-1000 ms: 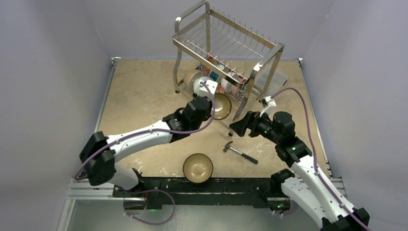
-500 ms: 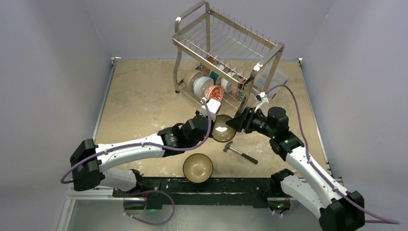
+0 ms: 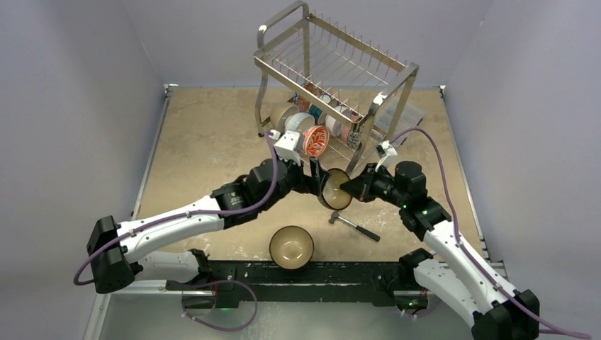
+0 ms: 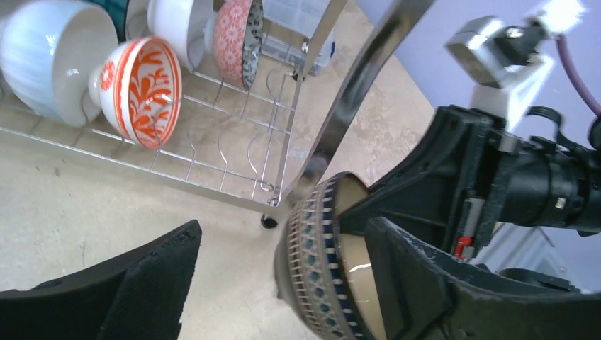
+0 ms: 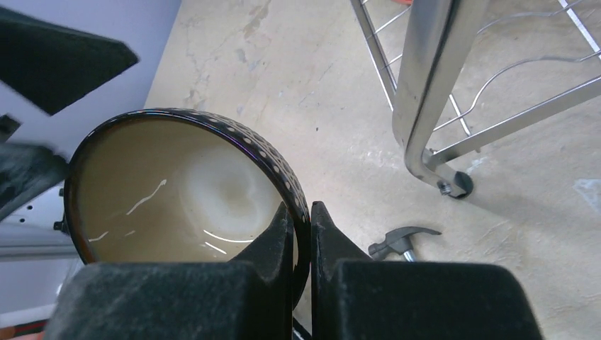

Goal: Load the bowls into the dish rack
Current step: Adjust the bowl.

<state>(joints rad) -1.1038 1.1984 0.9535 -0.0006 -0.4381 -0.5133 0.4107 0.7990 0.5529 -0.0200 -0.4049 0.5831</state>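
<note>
Right gripper: jaws drawn almost together, pinching the rim of the dark bowl, one finger inside the cream interior and one against the dotted outer wall. Grip is confirmed in the right wrist view.

Left gripper: jaws spread wide with the same bowl standing between them. One finger is well clear of the bowl's outer wall. The other lies on the mouth side, and contact there cannot be determined.

Dark bowl: held on edge above the table, between the two arms. It is outside the dish rack and just in front of the rack's near corner leg.

Dish rack: stands at the far side of the table. The upper tier shows only bare wire. On the lower tier several bowls stand on edge in a row:
- an orange-and-white bowl
- a pale blue-and-white bowl
- a white bowl
- a red patterned bowl

A second brown bowl sits upright on the table at the near edge, between the arm bases and apart from the rack.

A hammer lies flat on the table, below and to the right of the held bowl.
</note>
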